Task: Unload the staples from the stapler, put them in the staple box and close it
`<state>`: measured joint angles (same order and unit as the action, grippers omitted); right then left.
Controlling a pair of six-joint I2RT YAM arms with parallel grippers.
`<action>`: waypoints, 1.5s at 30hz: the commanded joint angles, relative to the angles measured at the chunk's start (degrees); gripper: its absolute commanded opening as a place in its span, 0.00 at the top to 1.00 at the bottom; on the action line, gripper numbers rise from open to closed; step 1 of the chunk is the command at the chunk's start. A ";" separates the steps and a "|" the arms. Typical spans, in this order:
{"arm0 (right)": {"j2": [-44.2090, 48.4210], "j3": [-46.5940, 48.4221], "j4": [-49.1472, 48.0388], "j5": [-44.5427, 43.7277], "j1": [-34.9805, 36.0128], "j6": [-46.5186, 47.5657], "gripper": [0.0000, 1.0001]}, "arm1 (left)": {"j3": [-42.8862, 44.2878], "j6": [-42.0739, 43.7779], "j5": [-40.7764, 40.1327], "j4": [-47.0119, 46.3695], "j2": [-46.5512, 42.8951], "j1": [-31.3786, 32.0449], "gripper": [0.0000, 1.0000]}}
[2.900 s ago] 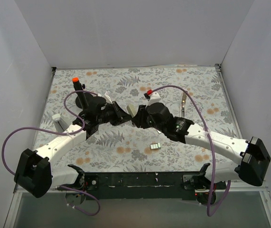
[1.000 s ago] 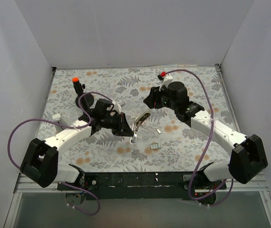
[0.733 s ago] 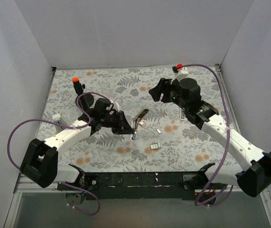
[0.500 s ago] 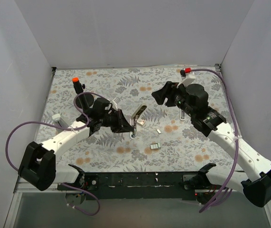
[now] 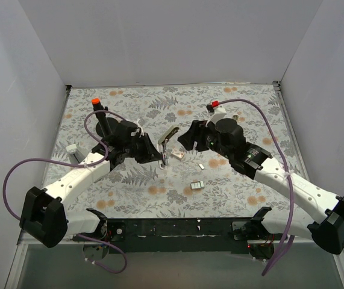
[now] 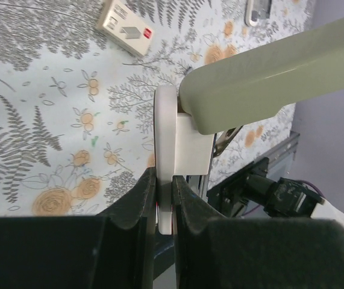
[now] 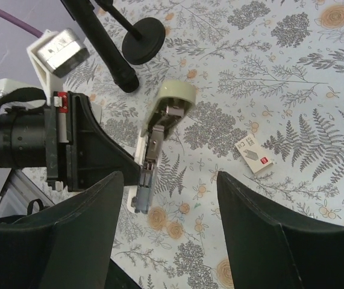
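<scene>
The stapler is hinged open and held off the table. Its grey-beige top arm points away and its metal magazine arm hangs down. My left gripper is shut on the stapler's white base plate. My right gripper is open and empty just right of the stapler; its fingers frame the table below the stapler. Short silvery staples lie on the cloth near the front, with a smaller strip behind them.
A small white-pink block lies under the stapler and shows in both wrist views. A black stand with an orange cap is at the back left, its round base near the stapler. A small white-grey piece is at the left.
My right gripper has risen slightly away from the stapler and opened wider. My left gripper has moved the open stapler slightly back and tilted it more upright.
</scene>
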<state>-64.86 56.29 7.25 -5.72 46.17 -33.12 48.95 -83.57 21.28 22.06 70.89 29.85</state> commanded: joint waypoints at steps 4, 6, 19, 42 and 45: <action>4.56 -6.80 -2.33 -2.28 0.15 -1.41 0.30 | 5.10 4.90 -12.91 12.02 -2.43 0.13 1.00; 5.36 -7.42 -1.45 -2.20 0.06 -1.68 0.30 | 6.76 6.40 -17.03 15.79 -1.38 0.21 1.00; 14.76 -16.83 -1.80 -3.95 -0.03 -2.39 0.30 | 21.80 3.87 -41.13 37.87 13.19 10.39 1.00; 27.77 -21.31 2.60 -6.15 -0.12 -1.68 0.30 | 33.59 -4.84 -57.40 56.95 37.21 22.27 1.00; 27.07 -20.96 2.69 -5.62 -0.12 -1.59 0.30 | 32.00 -5.73 -58.10 56.69 37.48 22.36 1.00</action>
<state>-37.63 34.92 10.61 -10.61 46.15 -34.98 82.54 -87.26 -32.95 76.20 108.81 52.03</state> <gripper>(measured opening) 0.698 0.094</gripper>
